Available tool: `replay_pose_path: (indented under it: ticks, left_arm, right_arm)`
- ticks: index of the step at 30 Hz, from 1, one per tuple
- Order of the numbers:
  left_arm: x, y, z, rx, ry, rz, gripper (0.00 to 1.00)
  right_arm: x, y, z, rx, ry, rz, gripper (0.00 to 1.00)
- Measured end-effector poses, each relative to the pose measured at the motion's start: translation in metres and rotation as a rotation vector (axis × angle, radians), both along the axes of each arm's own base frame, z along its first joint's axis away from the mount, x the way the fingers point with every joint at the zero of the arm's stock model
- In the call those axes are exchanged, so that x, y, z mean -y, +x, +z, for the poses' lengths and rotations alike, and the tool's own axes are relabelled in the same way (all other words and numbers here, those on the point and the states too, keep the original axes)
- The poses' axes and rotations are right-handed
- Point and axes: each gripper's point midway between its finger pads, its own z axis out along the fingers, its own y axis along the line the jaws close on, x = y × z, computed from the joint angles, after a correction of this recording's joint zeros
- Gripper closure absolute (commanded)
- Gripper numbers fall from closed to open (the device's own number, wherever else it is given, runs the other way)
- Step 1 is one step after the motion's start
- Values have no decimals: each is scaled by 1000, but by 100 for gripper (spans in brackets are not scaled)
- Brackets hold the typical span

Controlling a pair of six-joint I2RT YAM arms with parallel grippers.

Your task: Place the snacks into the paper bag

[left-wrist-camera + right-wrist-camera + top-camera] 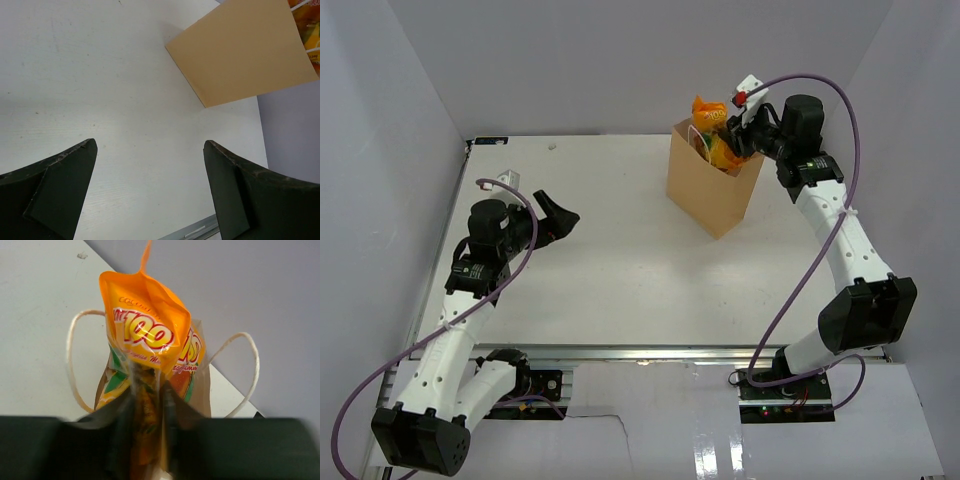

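The right pincer (147,407) is pressed onto the lower part of an orange snack bag (142,327), pinching it at the mouth of the paper bag (708,195), which stands in the upper right of the overhead view. A second orange bag (191,352) sits inside, just behind it, between the white cord handles (71,355). By my judgement, the packet should sink past the rim, clear of the handles, before the jaws part, or it may tip out. The left pincer (150,150) hangs spread and empty over the tabletop (610,270) at left.
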Motion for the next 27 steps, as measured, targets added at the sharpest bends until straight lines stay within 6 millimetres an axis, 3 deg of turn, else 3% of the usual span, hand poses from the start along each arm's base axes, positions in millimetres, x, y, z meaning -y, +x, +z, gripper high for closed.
replay_pose_path:
  ticks: [2, 5, 11, 14, 17, 19, 22, 27]
  left_arm:
    - [-2, 2, -4, -16, 6, 16, 2]
    - [-6, 11, -13, -63, 20, 49, 2]
    - [-22, 54, -37, -196, 30, 139, 2]
    - [-49, 76, -61, -294, -13, 249, 2]
    - [-98, 91, -88, -404, -103, 459, 2]
    - [-134, 95, -107, -483, -195, 631, 3]
    - [-167, 100, -128, -543, -301, 788, 3]
    - [-184, 120, -148, -587, -429, 906, 3]
  right_arm:
    - [0, 0, -5, -6, -1, 2, 48]
    - [0, -1, 7, 36, 9, 6, 38]
    - [11, -19, 67, 145, 73, -3, 19]
    - [18, -37, 103, 219, 89, 13, 9]
    - [22, -67, 116, 254, 77, 49, 7]
    - [22, -94, 104, 245, 56, 87, 6]
    - [18, -127, 64, 191, 21, 152, 6]
    - [16, -161, -30, 3, -32, 220, 5]
